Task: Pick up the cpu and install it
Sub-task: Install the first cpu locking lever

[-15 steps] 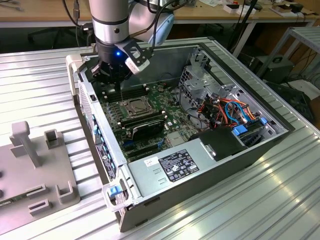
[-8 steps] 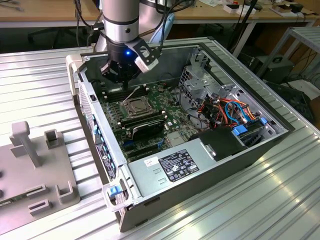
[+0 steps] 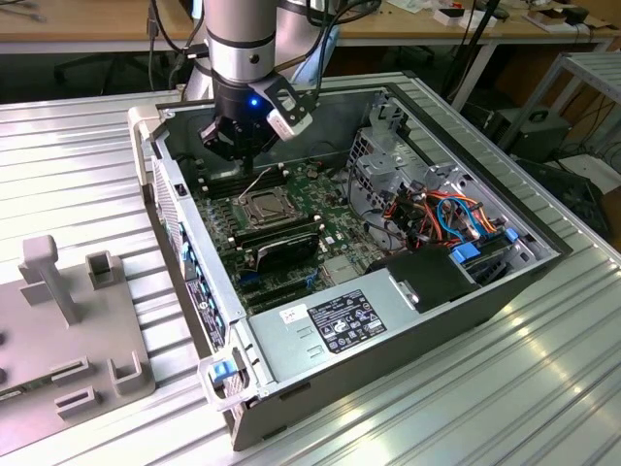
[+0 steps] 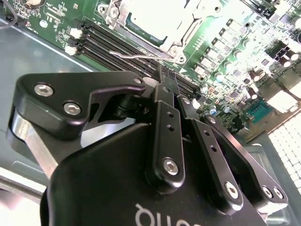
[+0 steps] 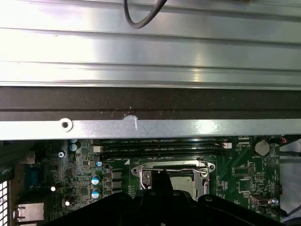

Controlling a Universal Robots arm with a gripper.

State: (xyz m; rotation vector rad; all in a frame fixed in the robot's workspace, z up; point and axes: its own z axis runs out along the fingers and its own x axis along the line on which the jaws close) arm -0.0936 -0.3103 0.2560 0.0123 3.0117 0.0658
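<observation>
The cpu [image 4: 148,19] lies flat inside the black socket [image 3: 264,206] on the green motherboard, its pale metal top showing through the metal frame [image 5: 171,170]. A thin wire lever [image 4: 136,56] stands free beside the socket. My gripper [image 3: 236,146] hangs inside the open computer case, above the memory slots [image 4: 117,44] just behind the socket and apart from the cpu. In the second wrist view the two black fingers [image 4: 164,94] lie close together with nothing between them. In the first wrist view the gripper's dark body [image 5: 164,202] covers part of the socket.
The case wall [image 5: 150,127] runs close behind the gripper. Black memory sticks [image 3: 281,238], a power supply [image 3: 340,320], coloured cables [image 3: 446,214] and a drive cage [image 3: 388,155] crowd the case. A grey fixture [image 3: 68,320] sits on the ribbed metal table at the exterior view's left.
</observation>
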